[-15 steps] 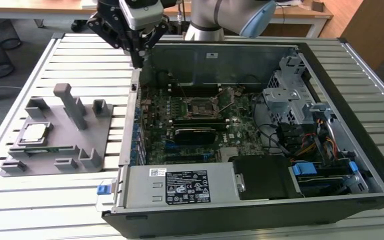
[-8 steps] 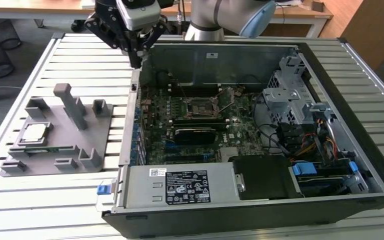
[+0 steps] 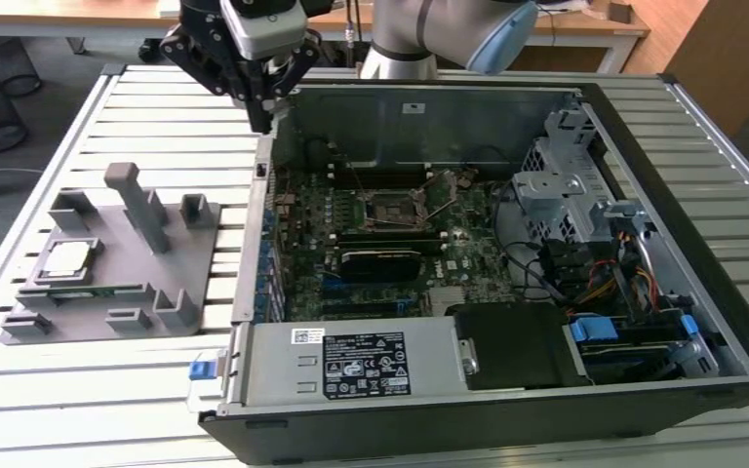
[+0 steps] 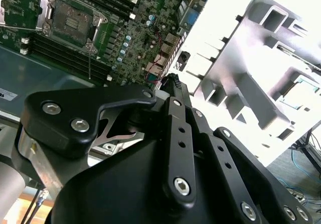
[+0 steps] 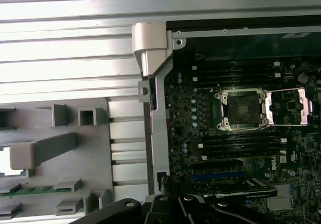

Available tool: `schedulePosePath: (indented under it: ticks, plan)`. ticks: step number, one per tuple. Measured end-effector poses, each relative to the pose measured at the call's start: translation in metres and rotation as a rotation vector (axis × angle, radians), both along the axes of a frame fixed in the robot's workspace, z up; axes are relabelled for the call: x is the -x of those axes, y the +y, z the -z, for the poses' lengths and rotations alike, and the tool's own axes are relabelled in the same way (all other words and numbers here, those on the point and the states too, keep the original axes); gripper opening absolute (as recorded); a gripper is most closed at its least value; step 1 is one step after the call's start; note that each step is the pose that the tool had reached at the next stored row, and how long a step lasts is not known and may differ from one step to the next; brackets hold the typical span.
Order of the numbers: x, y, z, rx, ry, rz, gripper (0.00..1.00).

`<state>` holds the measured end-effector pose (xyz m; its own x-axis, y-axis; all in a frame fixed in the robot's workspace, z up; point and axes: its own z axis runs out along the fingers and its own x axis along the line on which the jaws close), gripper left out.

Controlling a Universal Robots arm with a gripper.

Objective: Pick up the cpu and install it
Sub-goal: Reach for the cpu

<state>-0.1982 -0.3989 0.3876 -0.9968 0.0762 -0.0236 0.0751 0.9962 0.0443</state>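
1. Gripper (image 3: 265,122) body sits closest in both wrist views; fingers (image 4: 176,91) narrow, tips together, holding nothing.
2. cpu (image 3: 65,257) lies flat in a pocket of the grey fixture (image 3: 167,283), at the exterior view's left, well apart from the gripper.
3. Green memory stick (image 3: 89,291) lies in a fixture slot just beside the cpu.
4. Gripper hangs over the rear corner of the open computer case (image 3: 687,195), on its fixture side.
5. Motherboard socket (image 5: 243,108) is open, retention frame flipped up.
6. Fixture and case rest on the slatted metal tabletop (image 3: 153,117).
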Motion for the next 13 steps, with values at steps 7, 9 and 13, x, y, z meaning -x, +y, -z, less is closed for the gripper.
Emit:
schedulePosePath:
  ticks: [7, 9, 13]
  plan:
    - [0.0037, 0.0, 0.0004, 0.0, 0.0, 0.0, 0.11]
    - [0.0047, 0.0, 0.0006, 0.0, 0.0, 0.0, 0.11]
    - [0.0067, 0.0, 0.0008, 0.0, 0.0, 0.0, 0.11]
